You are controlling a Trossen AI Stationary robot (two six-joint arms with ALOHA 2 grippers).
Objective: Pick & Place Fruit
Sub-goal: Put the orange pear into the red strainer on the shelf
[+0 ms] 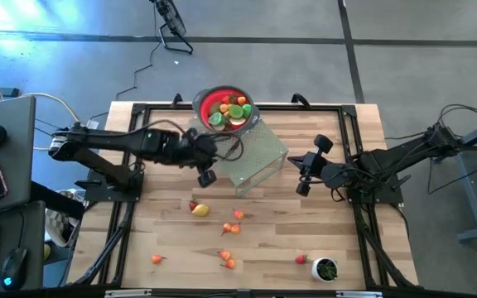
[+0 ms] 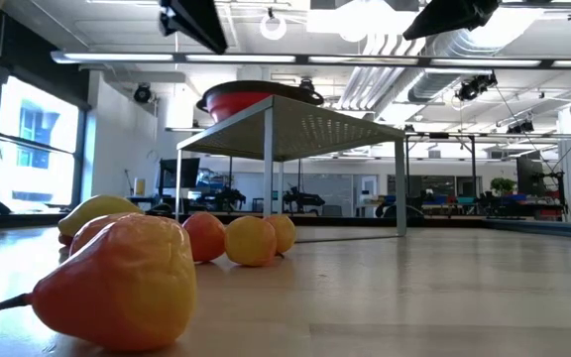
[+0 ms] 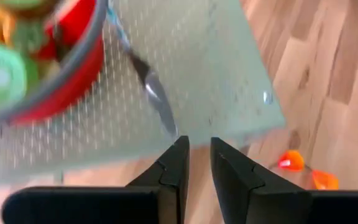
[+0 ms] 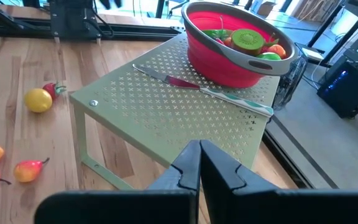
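Blur, crops and small specks across the views

In the left wrist view the red bowl [image 3: 39,68] is blurred and cut off at the picture's edge, its fruit [image 3: 2,74] only soft green and orange smears. The knife [image 3: 153,90] there is smeared too. From above, the scattered table fruit [image 1: 199,209] is too small to name; the white cup [image 1: 325,269] holds something green, perhaps leaves.

I see a perforated pale-green metal shelf [image 4: 166,112] on the wooden table [image 1: 272,248]. On it sit a red bowl [image 4: 229,59] and a silver knife [image 4: 197,87]. A small white cup [image 1: 325,269] stands near the table's front edge.
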